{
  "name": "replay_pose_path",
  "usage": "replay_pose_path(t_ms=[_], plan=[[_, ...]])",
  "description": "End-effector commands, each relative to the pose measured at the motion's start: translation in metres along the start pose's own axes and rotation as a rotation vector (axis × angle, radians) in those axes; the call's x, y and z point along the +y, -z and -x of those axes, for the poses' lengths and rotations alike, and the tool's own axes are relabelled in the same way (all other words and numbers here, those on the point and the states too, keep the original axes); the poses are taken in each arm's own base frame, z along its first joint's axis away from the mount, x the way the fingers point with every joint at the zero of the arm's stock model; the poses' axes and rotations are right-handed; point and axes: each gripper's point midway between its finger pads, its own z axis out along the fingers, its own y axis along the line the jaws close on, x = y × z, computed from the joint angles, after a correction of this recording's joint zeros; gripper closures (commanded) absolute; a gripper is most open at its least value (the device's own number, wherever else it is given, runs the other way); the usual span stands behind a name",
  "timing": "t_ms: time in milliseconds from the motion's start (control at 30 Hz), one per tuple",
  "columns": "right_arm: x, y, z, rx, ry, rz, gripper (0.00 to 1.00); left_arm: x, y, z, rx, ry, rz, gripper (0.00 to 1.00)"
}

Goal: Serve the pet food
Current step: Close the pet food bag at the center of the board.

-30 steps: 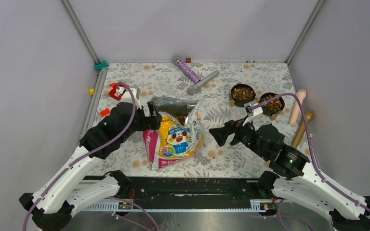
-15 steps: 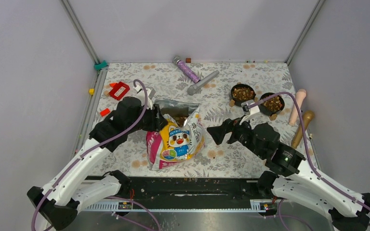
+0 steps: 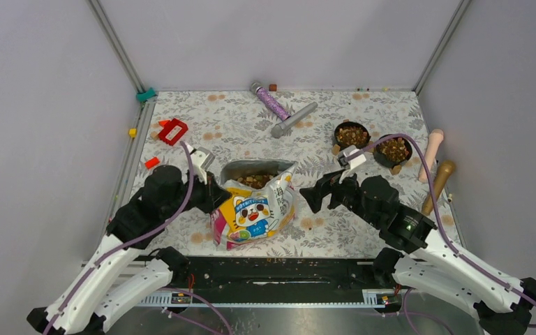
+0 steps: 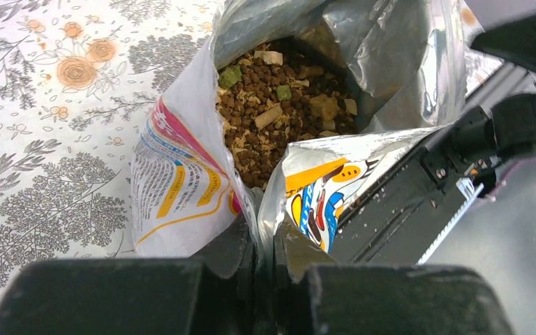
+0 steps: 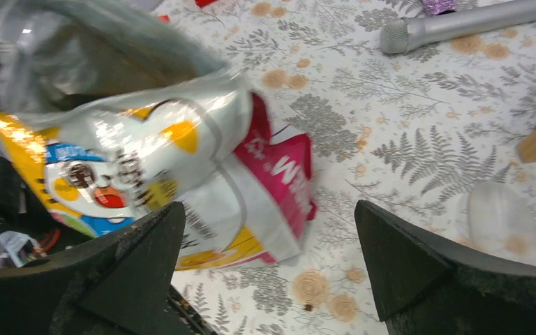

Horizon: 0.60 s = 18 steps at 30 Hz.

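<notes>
- Pet food [image 4: 279,118]: small brown pellets mixed with tan chunks and a few green bits, piled inside the open bag [image 4: 174,188].
- The bag was glossy, with yellow, white and magenta panels, a cartoon animal face on the front and a silver lining. Its mouth gaped upward.
- From the overhead view, the bag stood on the flowered table [image 3: 237,125], near the front edge and just left of centre, between the two arms.
- More of the same food filled two black bowls [image 3: 352,134] at the right rear, well apart from the bag.
- Left gripper [image 4: 264,244]: fingers pressed together, clamped on the bag's near-left rim at the seam.
- The left arm reached in from the lower left, elbow raised, forearm angled toward the bag's left side.
- Right gripper [image 5: 269,209]: fingers spread wide, holding nothing, and pointed left at the bag's right side. It was near the bag but not touching it.
- The right arm stretched from the lower right corner, well above the table.
</notes>
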Motion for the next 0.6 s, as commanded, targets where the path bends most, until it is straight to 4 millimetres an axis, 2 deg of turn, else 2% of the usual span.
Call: replay_pose_path(t_ms=[0, 133, 233, 367, 567], plan=[[0.000, 0.001, 0.021, 0.022, 0.147, 0.055, 0.01, -0.050, 0.031, 0.035, -0.196, -0.152, -0.257, 1.00], [0.021, -0.003, 0.023, 0.094, 0.182, 0.279, 0.02, -0.055, 0.033, 0.032, -0.187, -0.160, -0.285, 1.00], [0.034, -0.008, 0.013, 0.143, 0.279, 0.423, 0.05, -0.054, 0.029, 0.030, -0.165, -0.150, -0.284, 1.00], [0.042, -0.014, 0.017, 0.144, 0.290, 0.478, 0.07, -0.054, 0.026, 0.030, -0.148, -0.146, -0.284, 1.00], [0.027, -0.046, 0.024, 0.148, 0.311, 0.386, 0.06, -0.056, 0.029, 0.027, -0.147, -0.163, -0.303, 1.00]])
